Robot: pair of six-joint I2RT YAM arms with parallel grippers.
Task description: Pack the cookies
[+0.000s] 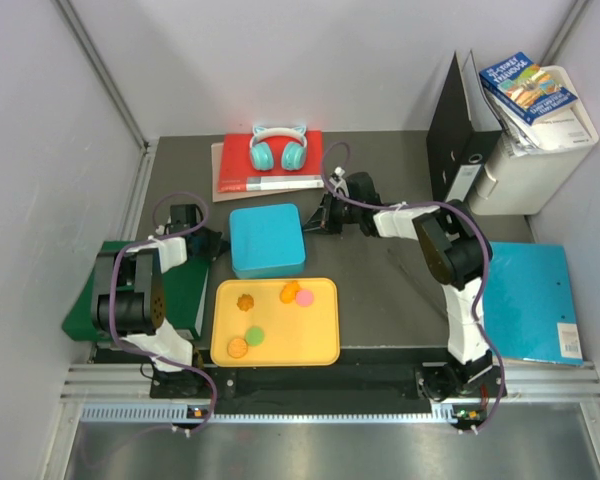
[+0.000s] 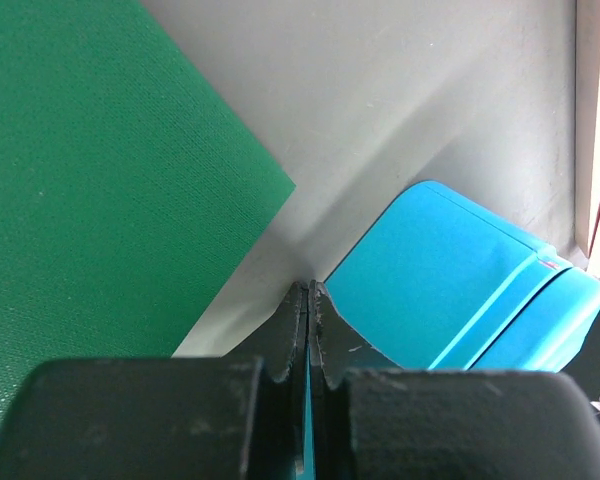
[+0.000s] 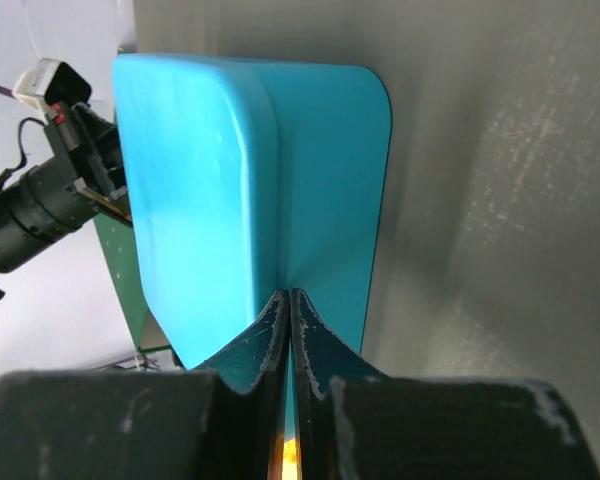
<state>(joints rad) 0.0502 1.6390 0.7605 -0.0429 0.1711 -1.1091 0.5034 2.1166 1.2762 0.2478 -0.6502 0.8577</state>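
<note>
Top external view: where do your cookies (image 1: 238,347) lie?

— All five sit on the yellow tray (image 1: 320,340). The scalloped orange cookie (image 1: 245,301) is at the tray's 10 o'clock. A plain orange cookie (image 1: 290,292) touches the pink cookie (image 1: 304,297) at 1 o'clock. The green cookie (image 1: 254,335) and one more orange are at 7 o'clock.

— And the blue box (image 1: 267,240)?

— It is at the tray's 12 o'clock, with its lid down.

— Your grippers?

— Your left gripper (image 2: 308,290) is at the box's 9 o'clock, fingers pressed together on nothing. Your right gripper (image 3: 288,295) is at its 2 o'clock, likewise squeezed tight and empty. Whether either tip touches the box, you cannot tell.
</note>
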